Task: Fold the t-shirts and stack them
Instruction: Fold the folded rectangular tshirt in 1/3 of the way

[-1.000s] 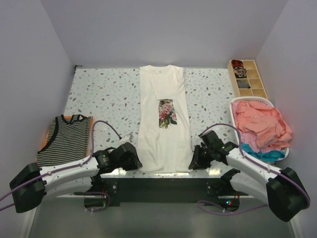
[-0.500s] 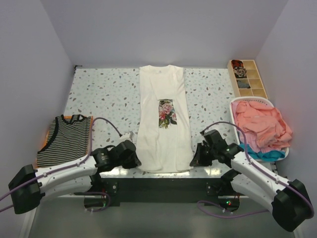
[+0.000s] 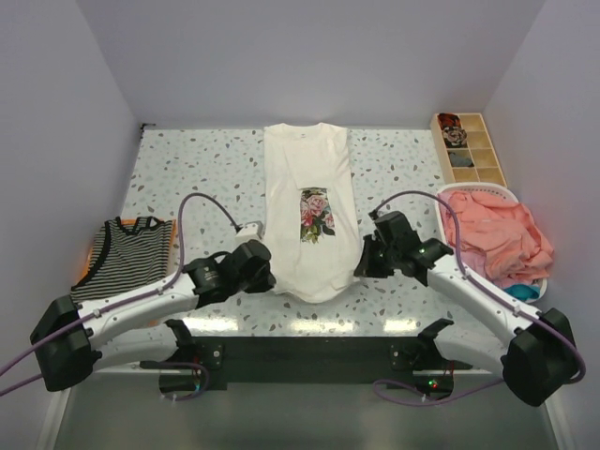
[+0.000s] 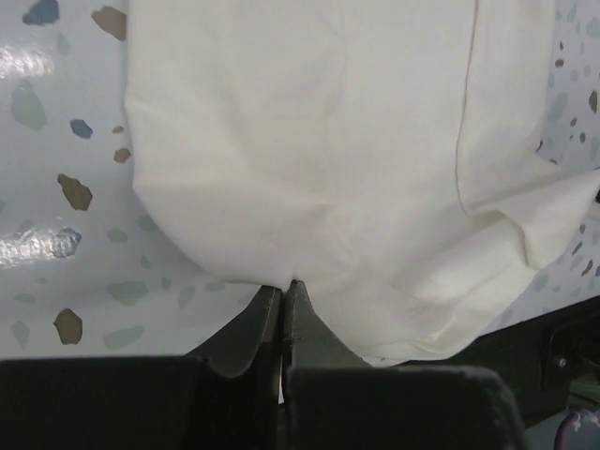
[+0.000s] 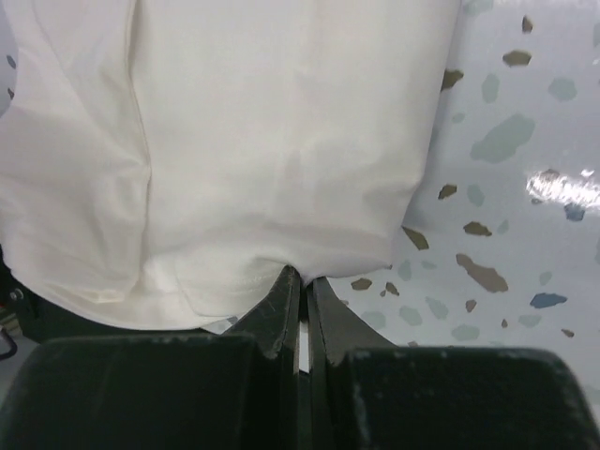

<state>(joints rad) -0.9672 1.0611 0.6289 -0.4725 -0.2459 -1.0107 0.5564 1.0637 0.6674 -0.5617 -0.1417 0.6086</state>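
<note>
Between both hands (image 4: 283, 289) (image 5: 302, 277), cream t-shirt (image 3: 307, 169) hem

Desk (image 3: 187, 178): a white top flecked with grey, brown and blue chips, glossy enough to carry glare streaks along its near edge, and closed in on its left, far and right sides by plain lilac walls (image 3: 309, 56). Wooden tray (image 3: 483, 141): at the desk's far right corner, divided into two columns of small compartments, the left column's far cells holding dark, red and grey items too small to identify. White basket (image 3: 473, 190): against the desk's right edge, about midway along it.
</note>
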